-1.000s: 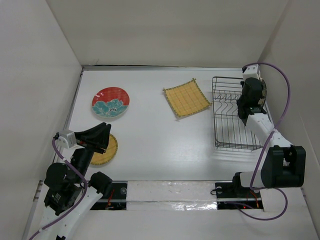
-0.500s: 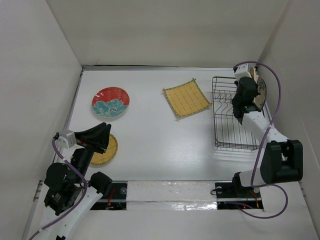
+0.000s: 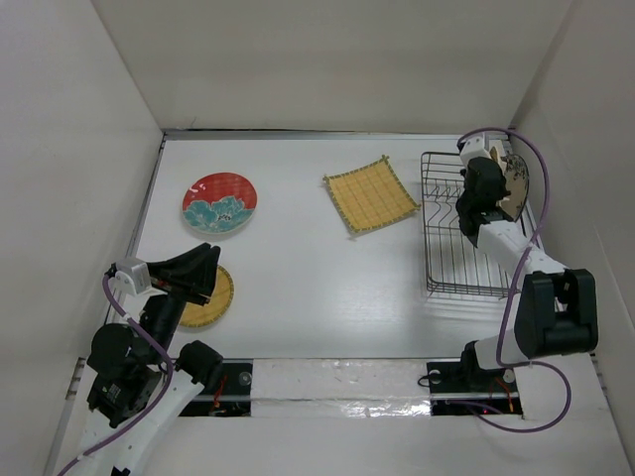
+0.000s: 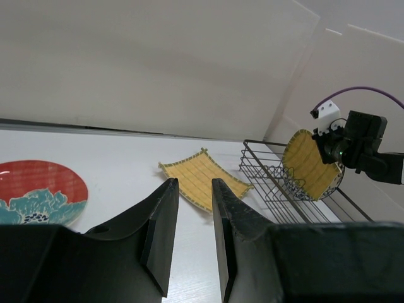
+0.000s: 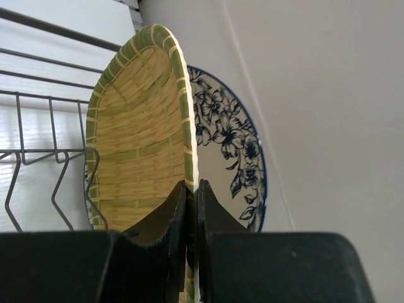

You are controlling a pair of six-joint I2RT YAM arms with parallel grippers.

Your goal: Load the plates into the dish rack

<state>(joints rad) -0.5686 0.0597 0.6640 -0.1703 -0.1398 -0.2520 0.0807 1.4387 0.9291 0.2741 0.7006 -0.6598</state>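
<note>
Right arm reaches from its base at 5 o'clock up along the table (image 3: 317,278) edge, with the wrist turned over the far end of the dish rack (image 3: 456,268), which sits at 3 o'clock. Right gripper (image 5: 191,186): jaws nearly together, pinched on the rim of a rounded bamboo plate (image 5: 136,145), one finger on each face. The plate is held on edge, close to upright, over the rack wires. A white plate with blue flower pattern (image 5: 233,158) stands on edge just behind it, on the side towards the wall. Cannot tell whether the held plate's lower edge rests between the prongs, since the fingers cover it. Left arm is folded back near its base at 7 o'clock, wrist pointing across the table. Left gripper (image 4: 194,183): jaws partly apart, nothing between them. It hangs above a round bamboo plate (image 3: 213,297) at 8 o'clock, and the arm hides about half of that plate. A red plate with teal flowers (image 3: 219,202) lies flat at 10 o'clock. A square bamboo plate (image 3: 371,194) lies flat at 1 o'clock, near the rack but not touching it.
</note>
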